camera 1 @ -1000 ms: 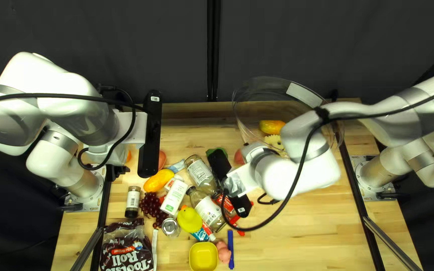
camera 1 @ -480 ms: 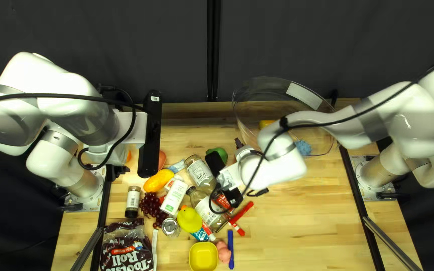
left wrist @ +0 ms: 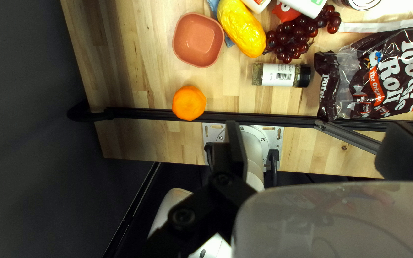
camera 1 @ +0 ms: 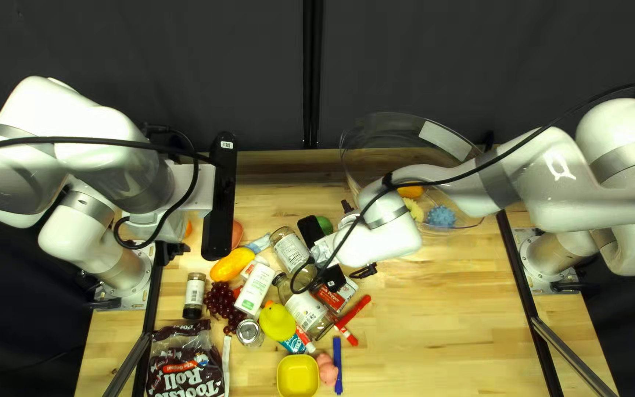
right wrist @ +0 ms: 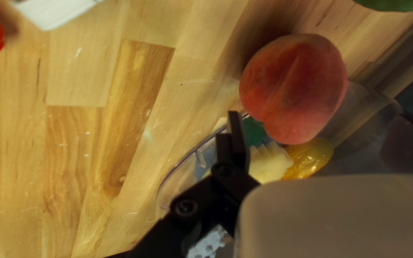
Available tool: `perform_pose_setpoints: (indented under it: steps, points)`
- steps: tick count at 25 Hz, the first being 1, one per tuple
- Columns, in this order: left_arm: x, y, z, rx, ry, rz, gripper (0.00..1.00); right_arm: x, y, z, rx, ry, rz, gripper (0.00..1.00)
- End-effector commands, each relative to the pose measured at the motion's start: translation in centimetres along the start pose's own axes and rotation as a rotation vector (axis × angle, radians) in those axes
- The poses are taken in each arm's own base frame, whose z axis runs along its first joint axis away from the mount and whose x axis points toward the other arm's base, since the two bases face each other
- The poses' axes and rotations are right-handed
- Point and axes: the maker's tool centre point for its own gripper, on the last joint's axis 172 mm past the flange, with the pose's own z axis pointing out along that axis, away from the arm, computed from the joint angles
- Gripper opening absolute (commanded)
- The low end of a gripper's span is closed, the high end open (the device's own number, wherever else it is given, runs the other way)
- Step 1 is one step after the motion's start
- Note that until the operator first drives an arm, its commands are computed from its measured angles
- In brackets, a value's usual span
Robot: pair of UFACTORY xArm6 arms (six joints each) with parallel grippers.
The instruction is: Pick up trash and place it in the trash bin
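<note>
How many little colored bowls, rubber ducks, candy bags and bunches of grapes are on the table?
Little colored bowls: 2, the yellow bowl and the pink bowl
Rubber ducks: 1, the yellow rubber duck
Candy bags: 1, the brown candy bag
Bunches of grapes: 1, the dark red bunch of grapes
Total: 5

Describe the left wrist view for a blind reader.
The left gripper hangs open and empty over the edge of the wooden table. Ahead of it lie an orange, a pink bowl, a yellow fruit, dark grapes, a spice jar and a brown candy bag.
</note>
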Motion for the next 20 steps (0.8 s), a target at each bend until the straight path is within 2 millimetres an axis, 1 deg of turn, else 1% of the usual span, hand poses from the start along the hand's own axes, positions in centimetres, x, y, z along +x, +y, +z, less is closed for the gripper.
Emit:
perform_pose_setpoints:
  steps: [1,6,14,15,16,17,18,19,20]
  points:
    - [0.0,0.0,0.0,0.000,0.000,0.000,1.00,0.1,0.0,1.0,0.025,0.020,-0.013,1.00]
    - [0.0,0.0,0.0,0.000,0.000,0.000,1.00,0.0,0.1,1.7,0.046,0.039,-0.018,1.00]
    - [0.0,0.0,0.0,0.000,0.000,0.000,1.00,0.3,-0.5,2.6,0.059,0.024,-0.037,1.00]
    - [0.0,0.0,0.0,0.000,0.000,0.000,1.00,0.3,-0.4,2.6,0.060,0.022,-0.037,0.96]
    - [0.0,0.0,0.0,0.000,0.000,0.000,1.00,0.4,-0.4,2.5,0.061,0.020,-0.038,0.68]
    - [0.0,0.0,0.0,0.000,0.000,0.000,1.00,0.4,-0.4,2.4,0.062,0.020,-0.038,0.26]
    - [0.0,0.0,0.0,0.000,0.000,0.000,1.00,0.4,-0.4,2.3,0.062,0.019,-0.039,0.26]
    - [0.0,0.0,0.0,0.000,0.000,0.000,1.00,0.5,-0.5,2.0,0.060,0.018,-0.039,0.03]
    - [0.0,0.0,0.0,0.000,0.000,0.000,1.00,0.5,-0.5,1.7,0.059,0.018,-0.039,0.02]
